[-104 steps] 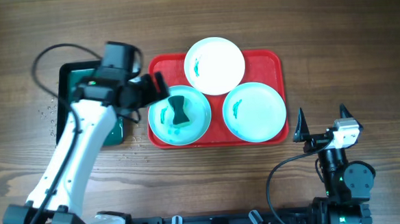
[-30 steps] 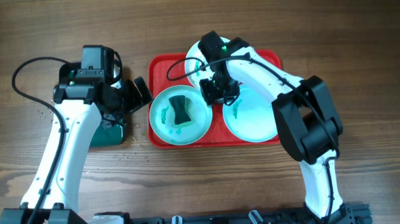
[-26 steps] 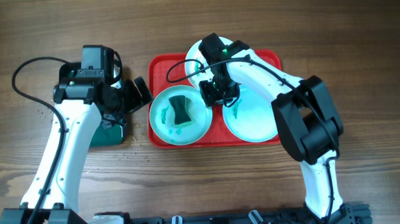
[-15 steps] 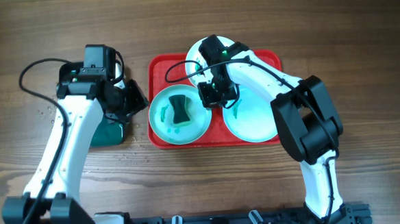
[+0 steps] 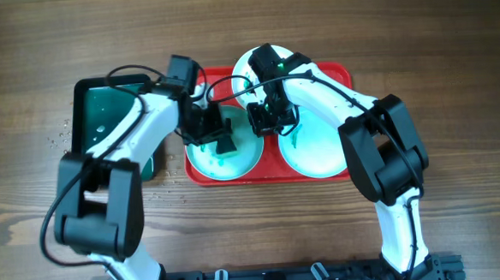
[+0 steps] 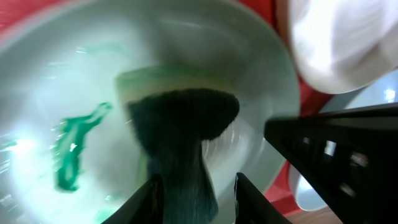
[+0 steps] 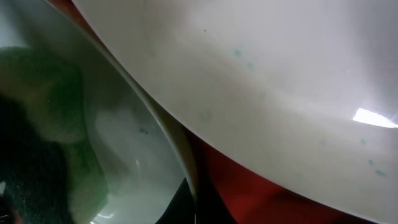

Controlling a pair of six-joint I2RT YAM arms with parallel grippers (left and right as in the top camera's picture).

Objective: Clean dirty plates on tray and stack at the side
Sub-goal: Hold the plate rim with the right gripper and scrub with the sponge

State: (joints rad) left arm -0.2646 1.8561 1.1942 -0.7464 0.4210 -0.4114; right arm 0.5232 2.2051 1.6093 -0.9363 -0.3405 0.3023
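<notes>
The red tray (image 5: 343, 75) holds three plates. A dark green sponge (image 5: 227, 138) lies in the left aqua plate (image 5: 234, 165), which carries teal smears (image 6: 71, 152). My left gripper (image 5: 208, 129) is down in that plate, its fingers (image 6: 149, 199) closed in on the sponge (image 6: 180, 130). My right gripper (image 5: 264, 120) is shut on the same plate's right rim (image 7: 177, 149). The white plate (image 5: 245, 72) sits at the tray's back, mostly under my right arm, and fills the top of the right wrist view (image 7: 261, 81). The right aqua plate (image 5: 323, 149) is untouched.
A dark green tray (image 5: 103, 113) lies left of the red tray, with a teal object (image 5: 146, 169) at its near corner. Water droplets (image 5: 61, 137) dot the wood beside it. My left arm crosses over the red tray's left half, my right arm over its right half.
My left arm swung right from the green tray to the left aqua plate and its jaws narrowed around the sponge. My right gripper moved across and down to the plate's rim and closed there.
</notes>
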